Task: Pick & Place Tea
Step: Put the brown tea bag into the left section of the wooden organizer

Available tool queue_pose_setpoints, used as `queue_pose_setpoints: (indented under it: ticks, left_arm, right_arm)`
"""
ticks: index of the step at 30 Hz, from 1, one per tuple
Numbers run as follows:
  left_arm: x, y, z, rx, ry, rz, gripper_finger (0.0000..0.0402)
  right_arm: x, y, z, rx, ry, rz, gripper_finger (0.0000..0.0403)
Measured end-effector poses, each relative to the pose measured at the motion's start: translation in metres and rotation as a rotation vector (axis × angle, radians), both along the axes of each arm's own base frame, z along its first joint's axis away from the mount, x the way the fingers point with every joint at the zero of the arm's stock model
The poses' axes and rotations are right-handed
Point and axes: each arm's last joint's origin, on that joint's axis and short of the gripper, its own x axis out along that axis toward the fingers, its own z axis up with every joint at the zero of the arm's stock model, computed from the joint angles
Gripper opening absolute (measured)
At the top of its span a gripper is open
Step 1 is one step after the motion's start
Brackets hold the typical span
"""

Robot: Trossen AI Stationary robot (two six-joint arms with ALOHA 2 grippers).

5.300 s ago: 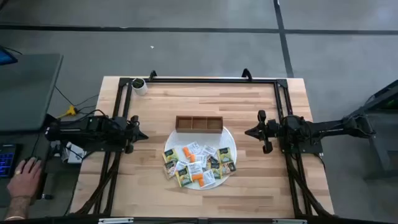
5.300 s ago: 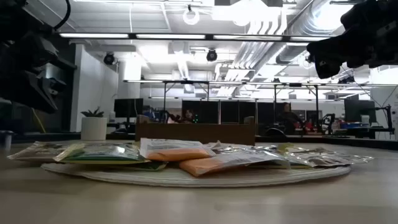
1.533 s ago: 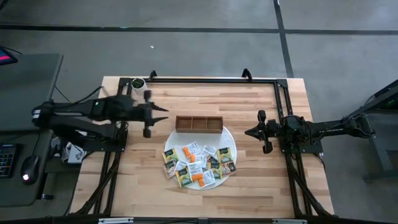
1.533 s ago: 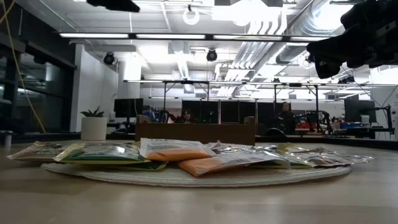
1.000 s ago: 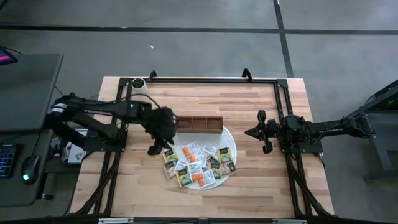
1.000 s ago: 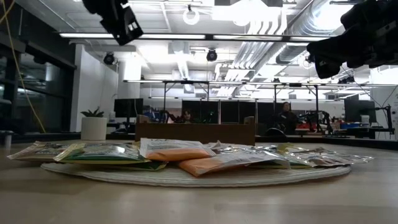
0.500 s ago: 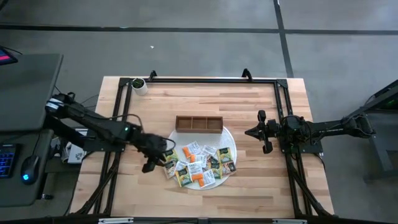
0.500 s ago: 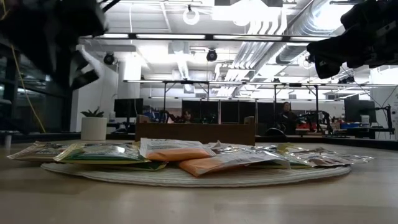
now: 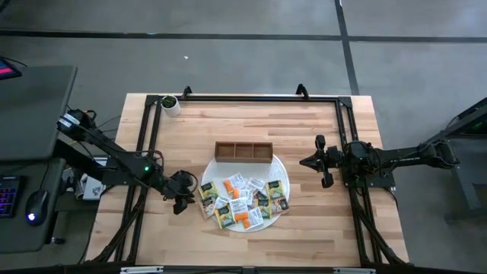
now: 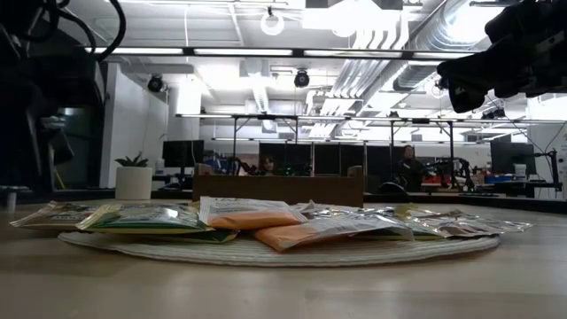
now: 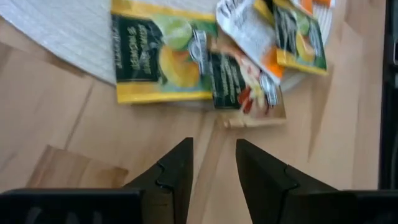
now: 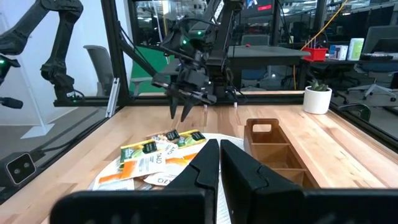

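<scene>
Left gripper (image 9: 185,199) low over worktop, just off left edge of round white mat (image 9: 280,169); fingers (image 11: 177,171) narrowly parted, holding nothing, pointed toward nearest green-yellow packet (image 11: 163,60). Tea packets (image 9: 243,199) heaped on mat, near worktop centre. Wooden tray (image 9: 243,151) at mat's far edge. Right gripper (image 9: 304,161) parked toward right edge, fingers closed, empty.

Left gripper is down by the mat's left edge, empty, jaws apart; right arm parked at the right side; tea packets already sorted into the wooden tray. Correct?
Not the last part. The high view shows the wooden tray empty; the tea packets all lie on the mat. The rest holds: left gripper by the mat's left edge, empty, jaws apart; right gripper parked at the right.
</scene>
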Motion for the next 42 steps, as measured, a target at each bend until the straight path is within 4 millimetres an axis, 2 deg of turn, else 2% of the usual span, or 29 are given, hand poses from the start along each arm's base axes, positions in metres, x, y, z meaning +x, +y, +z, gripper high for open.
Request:
queue_pose_setpoints:
  ticks: [21,26,42]
  left_arm:
    - [0.003,0.0,0.002,-0.003,-0.037,0.047,0.012]
    - [0.002,-0.001,0.002,-0.014,-0.025,-0.01,0.012]
    - [0.011,-0.007,-0.018,-0.019,0.054,-0.018,0.012]
  right_arm:
    - [0.0,0.0,0.0,0.0,0.0,0.0,0.0012]
    - [0.0,0.0,0.0,0.0,0.0,0.0,0.0012]
    - [0.0,0.0,0.0,0.0,0.0,0.001,0.0012]
